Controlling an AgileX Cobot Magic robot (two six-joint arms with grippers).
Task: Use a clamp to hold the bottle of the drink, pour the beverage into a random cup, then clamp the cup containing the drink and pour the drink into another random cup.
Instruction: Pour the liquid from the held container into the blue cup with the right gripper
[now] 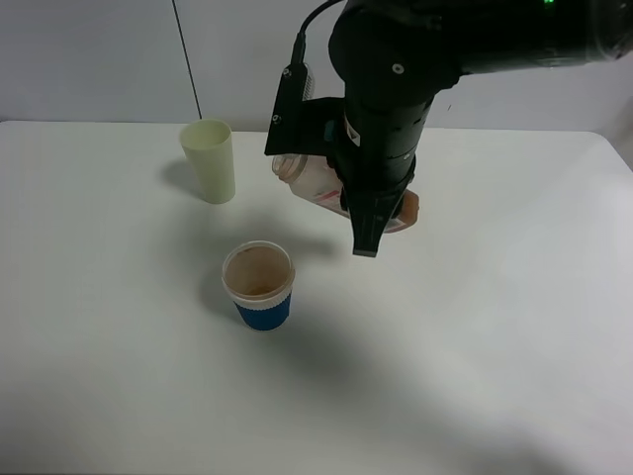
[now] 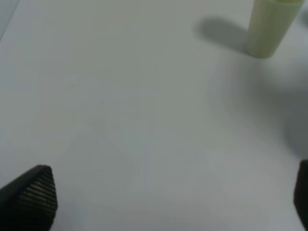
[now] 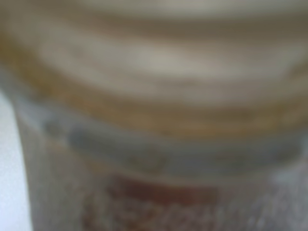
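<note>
Pinching the bottle (image 1: 315, 183) tipped almost flat over the tabletop (image 1: 495, 376), the right fingers (image 1: 367, 230) hold its body near the blue-banded cup (image 1: 259, 287), seemingly to pour, while the left fingers (image 2: 32, 195) sit spread, idle.

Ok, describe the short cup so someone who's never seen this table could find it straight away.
On the white table, look just in front of the black arm holding the tilted bottle. The cup stands there, nearer the camera than the tall tumbler. It is short, blue below a white rim and brown-stained inside; the tumbler is plain pale yellow-green.
</note>
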